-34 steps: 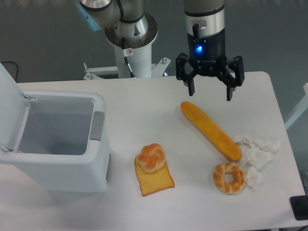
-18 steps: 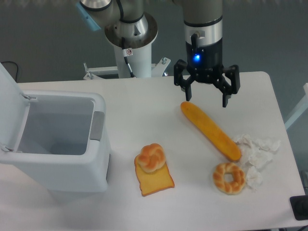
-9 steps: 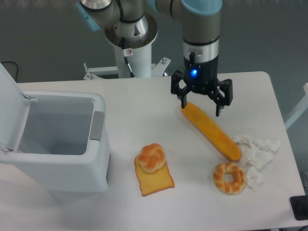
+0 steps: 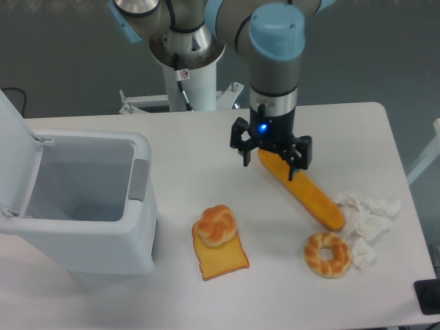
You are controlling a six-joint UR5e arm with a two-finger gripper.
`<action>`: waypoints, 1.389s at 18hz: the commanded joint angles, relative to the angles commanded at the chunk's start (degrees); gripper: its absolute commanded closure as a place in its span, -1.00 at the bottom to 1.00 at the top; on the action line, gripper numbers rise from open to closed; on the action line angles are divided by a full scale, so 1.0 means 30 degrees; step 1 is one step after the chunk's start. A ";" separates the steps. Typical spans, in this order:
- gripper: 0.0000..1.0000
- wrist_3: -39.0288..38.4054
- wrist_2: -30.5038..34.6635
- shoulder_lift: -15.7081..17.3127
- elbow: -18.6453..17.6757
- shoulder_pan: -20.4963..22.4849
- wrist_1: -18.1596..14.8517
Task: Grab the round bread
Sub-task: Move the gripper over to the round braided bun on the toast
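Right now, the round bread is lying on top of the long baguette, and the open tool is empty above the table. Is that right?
Not quite. In the camera view, the round bread lies on top of the flat toast slice, not on the long baguette, which lies apart to the right. The rest holds: the tool is open and empty above the table.

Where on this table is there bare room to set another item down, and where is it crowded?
Bare patches: between the bin and the gripper, behind the round bread; and the far right corner beyond the baguette. Crowded: the front right, where baguette, ring bread and crumpled paper cluster.
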 joint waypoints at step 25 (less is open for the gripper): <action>-1.00 -0.2754 -0.0791 -0.2636 0.0117 -0.1142 0.0000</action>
